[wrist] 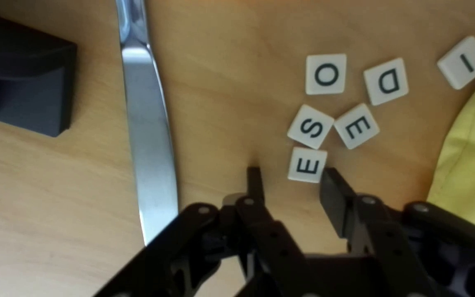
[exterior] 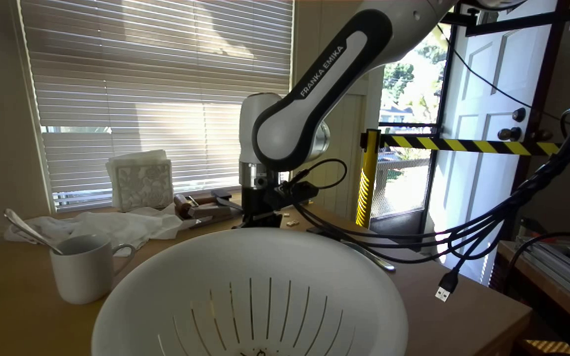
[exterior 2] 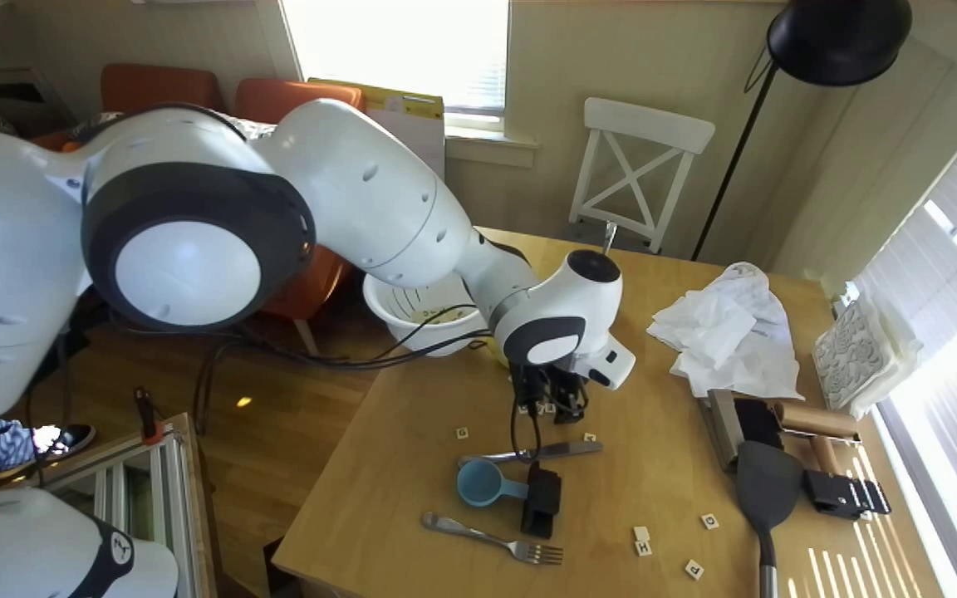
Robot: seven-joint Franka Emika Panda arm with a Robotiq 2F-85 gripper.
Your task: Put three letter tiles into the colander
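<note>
Fingers (wrist: 336,200) wide, E tile (wrist: 307,165) between the tips

Wrist view, lower centre: tips well apart, the tile nearer the one on the frame's right — touching or not, cannot tell. S tile (wrist: 311,126) just above it; second E tile (wrist: 357,126) beside that, corners meeting or nearly. O tile (wrist: 326,74) and D tile (wrist: 386,81) higher, I tile (wrist: 463,62) upper right. Knife (wrist: 151,136) on the table (wrist: 221,103), left of centre; yellow fabric (wrist: 468,165) at right edge. Colander (exterior: 245,254): lower centre of an exterior view — white, slotted, white mug (exterior: 79,274) to its left.
</note>
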